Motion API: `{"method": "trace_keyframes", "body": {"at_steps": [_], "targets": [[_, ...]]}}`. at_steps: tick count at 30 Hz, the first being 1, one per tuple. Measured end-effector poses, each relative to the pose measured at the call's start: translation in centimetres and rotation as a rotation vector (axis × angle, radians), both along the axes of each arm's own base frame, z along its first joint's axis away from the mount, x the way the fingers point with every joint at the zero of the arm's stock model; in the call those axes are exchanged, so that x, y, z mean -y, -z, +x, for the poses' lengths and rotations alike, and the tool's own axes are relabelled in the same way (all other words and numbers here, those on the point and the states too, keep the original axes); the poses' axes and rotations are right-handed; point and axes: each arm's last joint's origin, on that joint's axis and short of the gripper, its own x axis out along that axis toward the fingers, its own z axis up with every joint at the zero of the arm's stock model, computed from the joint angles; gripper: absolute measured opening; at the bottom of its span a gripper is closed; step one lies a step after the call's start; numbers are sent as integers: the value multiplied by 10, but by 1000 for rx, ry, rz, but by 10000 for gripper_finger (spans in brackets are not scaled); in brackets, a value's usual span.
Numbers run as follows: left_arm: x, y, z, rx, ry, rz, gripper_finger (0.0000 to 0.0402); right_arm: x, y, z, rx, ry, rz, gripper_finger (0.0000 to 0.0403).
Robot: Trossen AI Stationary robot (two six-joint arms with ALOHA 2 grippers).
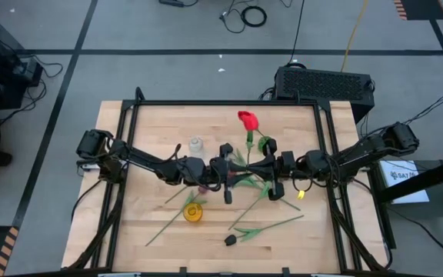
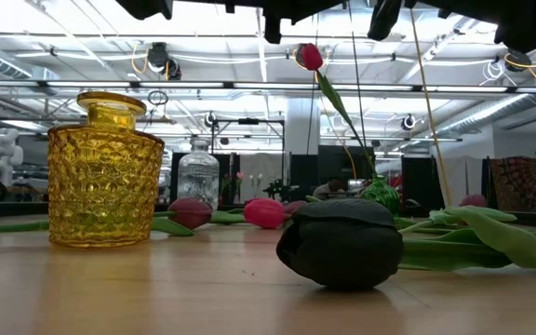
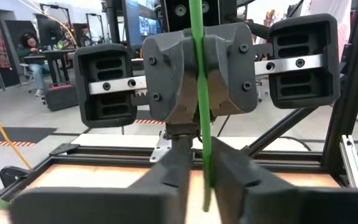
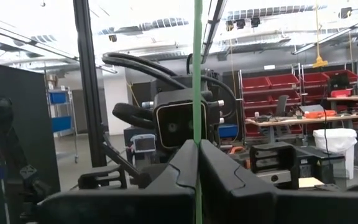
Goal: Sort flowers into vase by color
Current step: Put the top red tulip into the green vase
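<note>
A red tulip (image 1: 247,119) is being held above the middle of the surface (image 1: 152,231) by both tools facing each other. Its green stem (image 4: 197,81) is being clamped between the closed fingers of the right tool (image 4: 197,163), and is also being pinched between the nearly closed fingers of the left tool (image 3: 202,177). Other flowers (image 1: 268,228) are lying on the surface near a yellow vase (image 2: 103,172).
</note>
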Motion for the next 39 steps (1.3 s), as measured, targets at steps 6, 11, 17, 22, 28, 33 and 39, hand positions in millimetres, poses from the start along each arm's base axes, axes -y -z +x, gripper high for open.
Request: {"method": "trace_keyframes", "body": {"at_steps": [6,11,17,22,28,33,39], "targets": [[0,3,0,-39,8,12,14,-3,1,-1,-3,-1,-45,25],[-4,7,-2,-109,41,2,14,-3,1,-1,-29,1,-50,77],[-11,10,-4,-199,101,-23,14,-1,-8,-9,-8,-1,-46,140],[-16,13,-4,-231,133,-52,14,1,-16,-17,-18,-5,-33,159],[-16,13,-4,-237,141,-52,14,3,-20,-25,-41,-10,-6,129],[-16,13,-4,-236,143,-52,15,3,-18,-24,-69,-13,-1,89],[-15,13,-4,-238,154,-52,15,2,-16,-24,-94,-12,-15,101]]}}
